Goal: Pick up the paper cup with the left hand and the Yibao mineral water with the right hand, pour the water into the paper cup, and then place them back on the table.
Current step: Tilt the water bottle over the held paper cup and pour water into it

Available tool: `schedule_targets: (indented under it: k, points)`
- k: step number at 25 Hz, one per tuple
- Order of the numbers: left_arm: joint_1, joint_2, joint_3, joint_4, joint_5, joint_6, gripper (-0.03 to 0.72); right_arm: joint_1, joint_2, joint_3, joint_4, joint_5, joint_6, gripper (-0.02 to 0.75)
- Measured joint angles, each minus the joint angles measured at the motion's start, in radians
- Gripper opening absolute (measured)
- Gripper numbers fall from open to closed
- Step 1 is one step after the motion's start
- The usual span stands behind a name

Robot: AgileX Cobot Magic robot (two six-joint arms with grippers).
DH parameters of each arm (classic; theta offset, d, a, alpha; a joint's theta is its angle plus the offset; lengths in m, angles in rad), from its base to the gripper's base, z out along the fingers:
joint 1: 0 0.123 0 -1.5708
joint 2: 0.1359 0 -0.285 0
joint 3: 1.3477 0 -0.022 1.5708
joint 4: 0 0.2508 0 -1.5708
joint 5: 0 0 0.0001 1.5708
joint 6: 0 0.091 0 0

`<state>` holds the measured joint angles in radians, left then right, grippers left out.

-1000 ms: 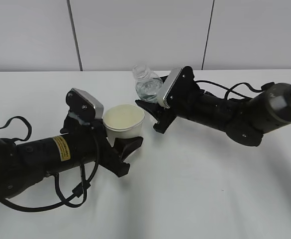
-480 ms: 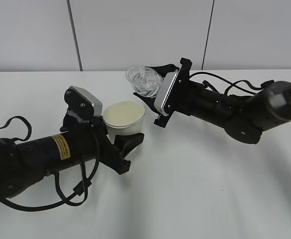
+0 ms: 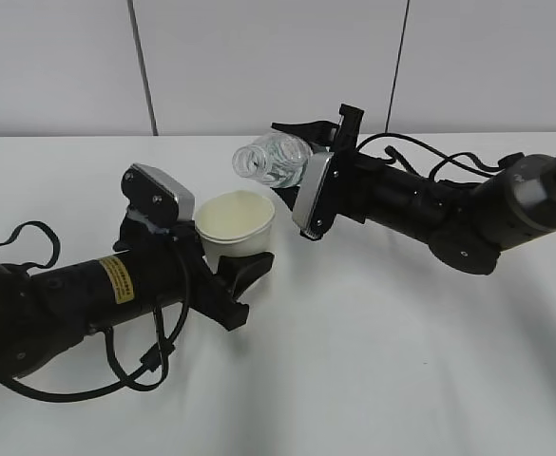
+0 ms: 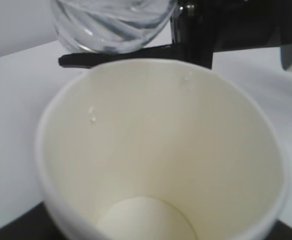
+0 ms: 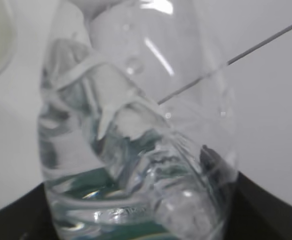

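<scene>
We are seeing one paper cup (image 3: 237, 226) clamped in the left hand (image 3: 230, 271), one Yibao mineral water (image 3: 273, 161) gripped tilted above it by the right hand (image 3: 308, 157), over a white table (image 3: 373, 361) beneath grey wall panels (image 3: 258, 62).

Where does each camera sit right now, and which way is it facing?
Exterior: in front, angled down at the table; shows both arms, left gripper holding the cup, right gripper tipping the bottle.
Left wrist: just behind the cup, looking into it; the right gripper's black parts show beyond.
Right wrist: close behind the bottle; black gripper at the bottom edge.
Shared: all three show the bottle.
</scene>
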<state>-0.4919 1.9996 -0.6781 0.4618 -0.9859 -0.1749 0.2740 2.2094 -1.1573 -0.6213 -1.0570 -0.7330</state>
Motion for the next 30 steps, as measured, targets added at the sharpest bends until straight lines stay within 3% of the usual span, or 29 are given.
schedule_targets:
  k: [30]
  points:
    - [0.0, 0.0, 0.0, -0.016, 0.063, 0.046, 0.402, 0.0, 0.0, -0.003, 0.04, -0.002, -0.31, 0.488]
